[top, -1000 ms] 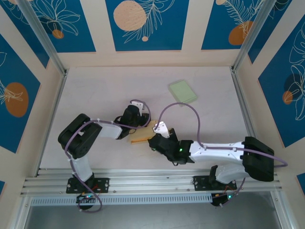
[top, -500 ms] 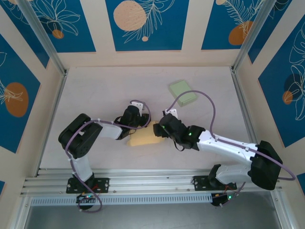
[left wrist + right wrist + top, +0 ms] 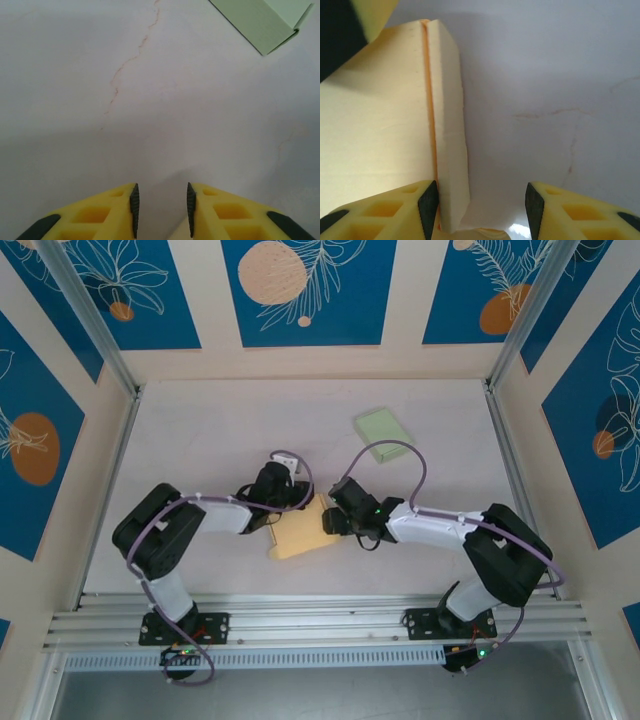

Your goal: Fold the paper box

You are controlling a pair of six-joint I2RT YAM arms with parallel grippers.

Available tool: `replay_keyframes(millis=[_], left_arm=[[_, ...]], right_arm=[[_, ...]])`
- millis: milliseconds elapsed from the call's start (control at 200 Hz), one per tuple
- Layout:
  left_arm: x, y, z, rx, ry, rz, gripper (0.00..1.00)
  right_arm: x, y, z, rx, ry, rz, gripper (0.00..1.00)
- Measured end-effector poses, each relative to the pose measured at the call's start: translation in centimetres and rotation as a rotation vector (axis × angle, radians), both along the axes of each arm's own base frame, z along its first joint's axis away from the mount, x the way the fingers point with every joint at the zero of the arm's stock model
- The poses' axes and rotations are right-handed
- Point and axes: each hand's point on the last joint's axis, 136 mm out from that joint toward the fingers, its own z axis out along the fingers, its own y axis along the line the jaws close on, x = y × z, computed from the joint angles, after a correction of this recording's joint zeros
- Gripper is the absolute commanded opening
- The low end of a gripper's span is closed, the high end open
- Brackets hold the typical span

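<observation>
Handling: yellow paper box (image 3: 385, 125) is likely light, floppy card that creases easily; take its raised flap edge. There, right gripper (image 3: 481, 200) is spread around that flap; left gripper (image 3: 161, 207) is narrow, grip unclear.

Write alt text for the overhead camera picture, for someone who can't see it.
A pale yellow paper box lies on a pale table, with the left arm and right arm reaching it from either side. A flat green box lies farther back.
</observation>
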Motion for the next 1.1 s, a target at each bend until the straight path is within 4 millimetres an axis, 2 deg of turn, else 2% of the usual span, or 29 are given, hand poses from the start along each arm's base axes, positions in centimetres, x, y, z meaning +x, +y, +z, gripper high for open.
replay_keyframes(millis=[100,195,260,325,435,525,610,685,750,835,945,1100], left_arm=[[-0.5,0.6,2.7,-0.004,-0.028,-0.001,0.41],[-1.0,1.6,6.5,-0.015,-0.092,0.017,0.45],[-1.7,3.0,8.9,-0.023,-0.136,0.053,0.46],[-2.8,5.0,10.0,-0.013,-0.16,0.1,0.46],[-4.9,8.6,9.3,0.037,-0.146,0.19,0.46],[-7.0,11.2,6.9,0.086,-0.097,0.242,0.46],[-8.5,12.4,4.5,0.093,-0.047,0.262,0.46],[-9.5,13.0,2.8,0.091,-0.007,0.27,0.51],[-9.9,13.1,2.2,0.088,0.01,0.274,0.56],[-9.8,13.1,2.7,0.069,-0.005,0.277,0.6],[-9.5,13.0,3.8,0.026,-0.037,0.289,0.75],[-9.2,12.7,3.4,0.015,-0.023,0.282,0.76]], right_arm=[[0.3,0.7,-0.1,0.031,-0.001,0.007,0.51],[0.3,1.0,0.0,0.043,0.002,0.012,0.51],[0.3,1.1,0.0,0.045,0.006,0.012,0.52],[0.3,1.1,0.1,0.044,0.009,0.009,0.52],[0.1,1.1,0.1,0.033,0.022,0.012,0.52],[-0.3,1.1,0.2,0.021,0.034,0.02,0.52],[-0.8,0.9,0.3,0.007,0.047,0.027,0.52],[-1.3,0.5,0.5,-0.005,0.058,0.029,0.53],[-1.6,0.1,0.8,-0.013,0.064,0.023,0.53],[-2.0,-0.4,1.7,-0.01,0.063,0.013,0.54],[-1.9,-0.9,3.7,0.024,0.042,-0.009,0.55],[-1.1,-1.8,6.6,0.096,-0.004,-0.062,0.55]])
